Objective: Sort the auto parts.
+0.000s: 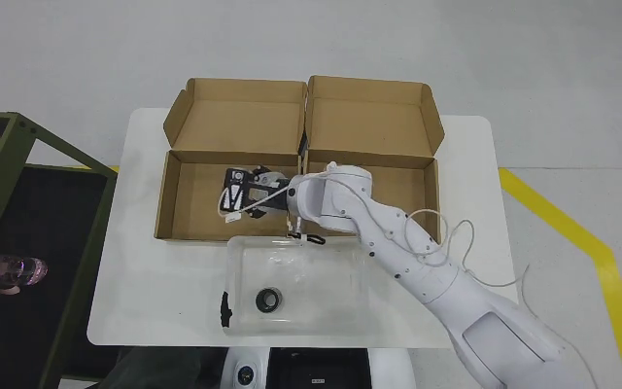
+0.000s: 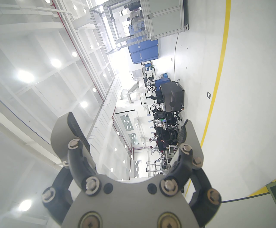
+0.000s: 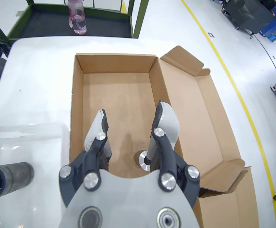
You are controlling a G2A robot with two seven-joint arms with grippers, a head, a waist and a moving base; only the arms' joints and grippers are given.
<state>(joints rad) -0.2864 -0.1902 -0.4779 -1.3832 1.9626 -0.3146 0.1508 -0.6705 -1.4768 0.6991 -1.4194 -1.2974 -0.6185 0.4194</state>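
My right gripper point(image 3: 131, 108) point(image 1: 245, 192) hangs open well above the left cardboard box point(image 3: 120, 90) point(image 1: 194, 199), with nothing between its fingers. A small shiny metal part point(image 3: 144, 161) lies on the box floor under the base of one finger. In front of the boxes stands a clear plastic bin point(image 1: 330, 255) that holds a dark ring-shaped part point(image 1: 269, 300); the right wrist view shows it as a grey metal cylinder point(image 3: 15, 179). My left gripper point(image 2: 129, 119) is open and empty, pointing out into the room, away from the table.
A second cardboard box point(image 1: 408, 194) stands open to the right of the first, both with lids folded back. A green-framed cart point(image 1: 39, 156) with a pink bottle point(image 3: 77, 19) stands beside the table's left edge. White table surface lies bare left of the bin.
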